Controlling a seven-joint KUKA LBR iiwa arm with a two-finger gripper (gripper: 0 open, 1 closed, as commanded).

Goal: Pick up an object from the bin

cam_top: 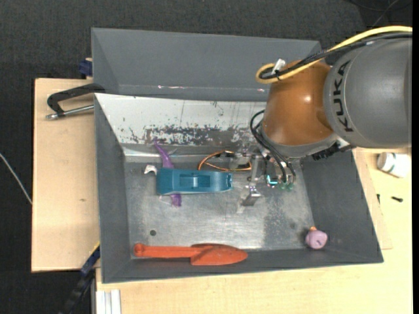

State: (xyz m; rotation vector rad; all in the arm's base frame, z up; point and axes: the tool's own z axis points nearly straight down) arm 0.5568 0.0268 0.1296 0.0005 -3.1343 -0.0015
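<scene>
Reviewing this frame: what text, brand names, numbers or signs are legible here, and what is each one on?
"KUKA": in dark letters on the grey arm, running down its casing.
Teal thing: no legible marking.
Orange-red tool: none.
Purple piece: none.
Bin: dark scuffs on the back wall, no writing.

**Arm in from the right, wrist down**

The grey arm (376, 97) is seen reaching in from the far right. The orange wrist cover (294, 106) is angled down and left, with a yellow cable (340, 44) looped over it. The gripper (254, 190) is hung low beneath, right of centre.
</scene>
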